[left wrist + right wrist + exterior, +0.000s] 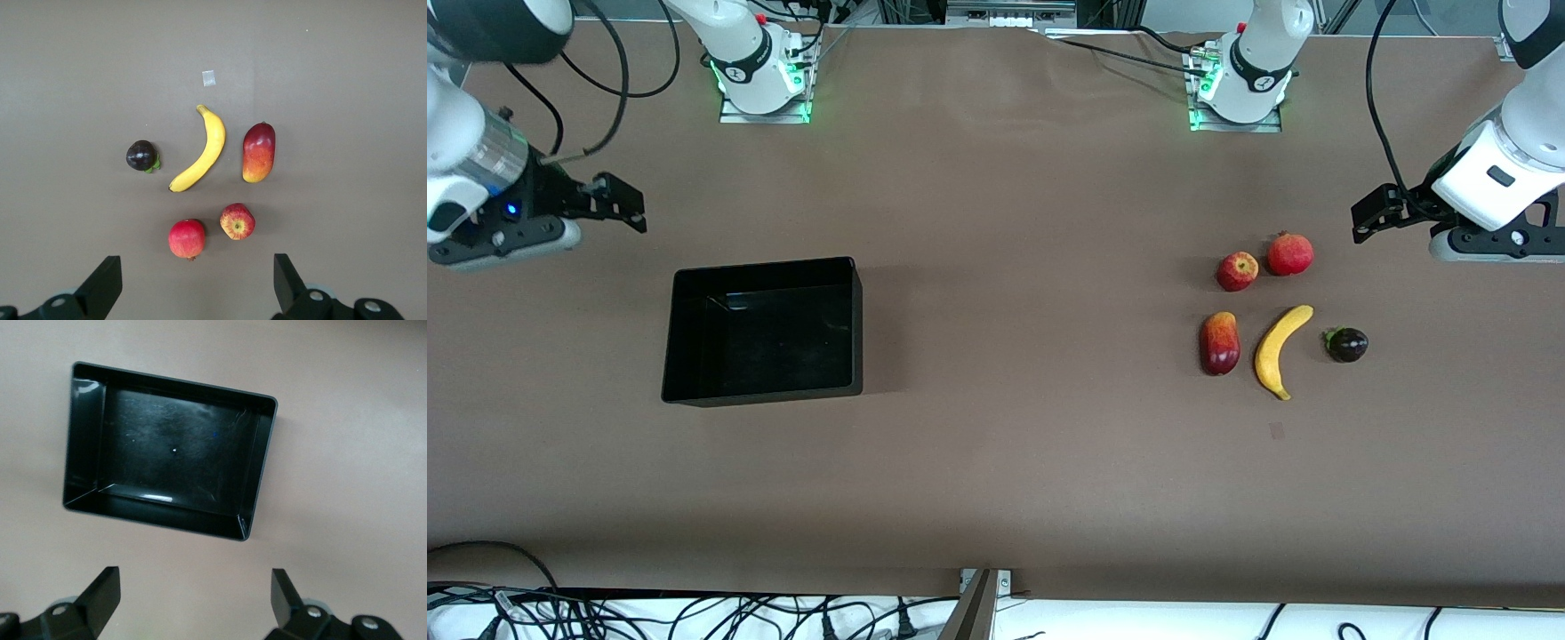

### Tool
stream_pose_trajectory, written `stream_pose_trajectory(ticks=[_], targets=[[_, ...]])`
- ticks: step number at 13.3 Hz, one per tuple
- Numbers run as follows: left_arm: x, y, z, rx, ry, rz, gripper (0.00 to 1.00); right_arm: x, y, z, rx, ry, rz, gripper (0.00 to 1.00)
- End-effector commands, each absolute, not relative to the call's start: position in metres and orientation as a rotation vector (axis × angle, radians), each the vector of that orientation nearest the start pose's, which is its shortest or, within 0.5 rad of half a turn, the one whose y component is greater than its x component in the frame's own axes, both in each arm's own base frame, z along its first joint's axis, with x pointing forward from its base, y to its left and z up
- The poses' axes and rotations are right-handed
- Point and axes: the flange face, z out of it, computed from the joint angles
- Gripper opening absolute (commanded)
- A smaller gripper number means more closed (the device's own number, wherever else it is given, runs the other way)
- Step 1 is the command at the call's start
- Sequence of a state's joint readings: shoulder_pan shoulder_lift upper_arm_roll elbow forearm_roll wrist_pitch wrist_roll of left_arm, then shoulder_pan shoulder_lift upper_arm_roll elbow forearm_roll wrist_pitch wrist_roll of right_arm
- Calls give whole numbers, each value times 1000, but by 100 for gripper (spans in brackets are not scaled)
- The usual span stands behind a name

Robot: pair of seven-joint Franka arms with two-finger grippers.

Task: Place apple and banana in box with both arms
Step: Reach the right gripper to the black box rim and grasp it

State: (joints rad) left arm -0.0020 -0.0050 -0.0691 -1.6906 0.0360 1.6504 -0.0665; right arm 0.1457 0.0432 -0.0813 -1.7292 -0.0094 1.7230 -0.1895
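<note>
My left gripper (197,287) hangs with fingers spread wide, the apple (237,221) just ahead, banana (201,151) past it. My right gripper (193,603) is wide too, the box (257,463) ahead, bare tabletop (1014,293) around its rim.

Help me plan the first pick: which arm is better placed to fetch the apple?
Left, probably. The left tool hangs open right by the fruit cluster, with the apple close to it. The right tool, also open, waits at the box end of the table.
</note>
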Motion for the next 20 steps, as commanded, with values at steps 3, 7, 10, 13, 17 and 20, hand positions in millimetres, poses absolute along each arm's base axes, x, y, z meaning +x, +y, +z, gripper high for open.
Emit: stream_pose_trajectory(ticks=[3, 7, 10, 13, 17, 20], targets=[[557, -37, 583, -3118, 2, 74, 100, 592, -5, 418, -3158, -314, 121, 100], [557, -38, 583, -3118, 5, 77, 100, 580, -31, 313, -3171, -241, 130, 100], [556, -37, 583, -3117, 2, 84, 100, 570, -37, 255, -3183, -231, 107, 96], [556, -36, 583, -3117, 0, 86, 100, 569, -37, 246, -3181, -232, 136, 18], [555, -36, 583, -3117, 2, 91, 100, 574, -37, 244, -3174, -210, 133, 0], [555, -36, 582, -3116, 2, 96, 100, 596, -20, 280, -3151, -235, 155, 0]])
